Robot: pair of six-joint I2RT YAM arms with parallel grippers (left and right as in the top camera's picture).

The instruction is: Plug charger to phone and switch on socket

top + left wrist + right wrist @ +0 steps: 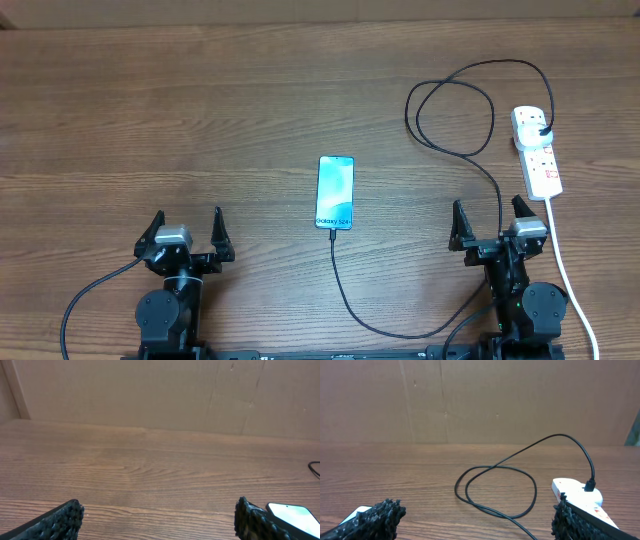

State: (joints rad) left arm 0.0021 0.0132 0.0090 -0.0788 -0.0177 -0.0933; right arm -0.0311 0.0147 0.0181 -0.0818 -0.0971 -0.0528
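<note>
Overhead shows the charger with its plug seated in the socket.

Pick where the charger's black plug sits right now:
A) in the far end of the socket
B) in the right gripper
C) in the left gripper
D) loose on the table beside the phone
A: the charger's black plug stands in the far end of the socket, well away from the phone.

Light-blue phone screen, black charger cable, white socket — red marks
</note>
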